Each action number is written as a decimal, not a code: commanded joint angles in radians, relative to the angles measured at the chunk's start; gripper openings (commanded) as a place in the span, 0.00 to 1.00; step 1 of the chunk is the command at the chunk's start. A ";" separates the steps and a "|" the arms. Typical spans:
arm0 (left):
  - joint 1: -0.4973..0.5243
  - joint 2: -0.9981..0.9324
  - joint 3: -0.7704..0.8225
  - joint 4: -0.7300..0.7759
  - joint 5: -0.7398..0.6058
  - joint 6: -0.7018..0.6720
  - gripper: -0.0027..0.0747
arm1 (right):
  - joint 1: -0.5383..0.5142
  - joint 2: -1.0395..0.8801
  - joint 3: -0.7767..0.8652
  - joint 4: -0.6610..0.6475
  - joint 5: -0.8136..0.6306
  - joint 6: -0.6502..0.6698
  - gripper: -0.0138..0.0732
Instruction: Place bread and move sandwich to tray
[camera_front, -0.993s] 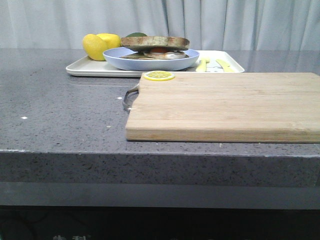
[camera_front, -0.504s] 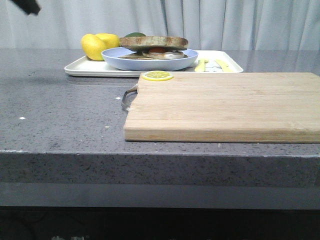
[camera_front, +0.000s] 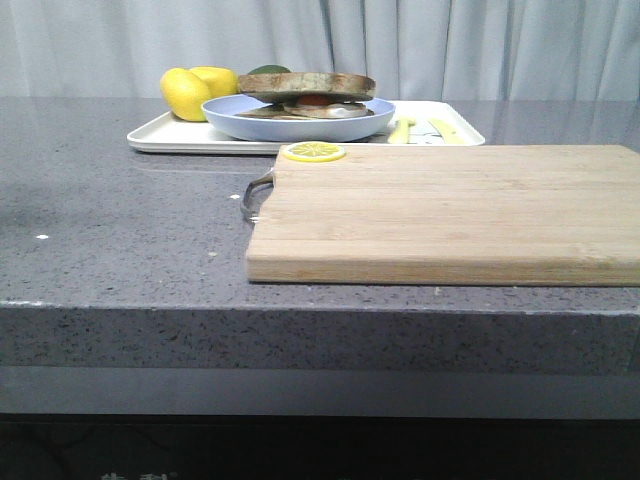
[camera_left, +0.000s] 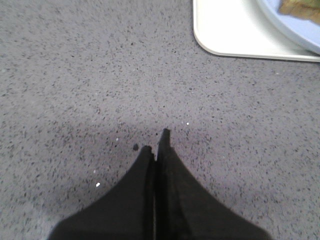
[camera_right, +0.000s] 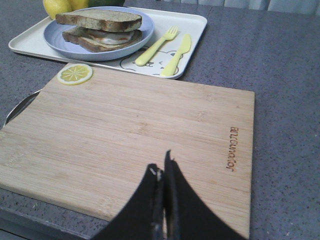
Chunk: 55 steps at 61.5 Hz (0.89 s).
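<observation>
The sandwich (camera_right: 99, 30) sits on the tray (camera_right: 192, 22), beyond the board (camera_right: 135, 135) from the right fingers (camera_right: 161, 172); both arms' fingers are pressed together, empty.

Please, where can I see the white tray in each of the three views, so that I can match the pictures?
Front view: the white tray lies at the far side of the counter, behind the wooden cutting board.
Left wrist view: only one rounded corner of it shows, at the upper right edge.
Right wrist view: it runs across the top, beyond the board.
Shared landmark: the pale blue plate resting on it.
</observation>
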 joint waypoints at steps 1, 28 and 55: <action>0.005 -0.122 0.065 -0.005 -0.145 -0.001 0.01 | -0.004 0.000 -0.022 -0.002 -0.082 0.001 0.09; 0.005 -0.698 0.460 -0.005 -0.337 -0.001 0.01 | -0.004 0.000 -0.022 -0.002 -0.082 0.001 0.09; 0.005 -1.112 0.696 -0.005 -0.440 -0.001 0.01 | -0.004 0.000 -0.022 -0.002 -0.082 0.001 0.09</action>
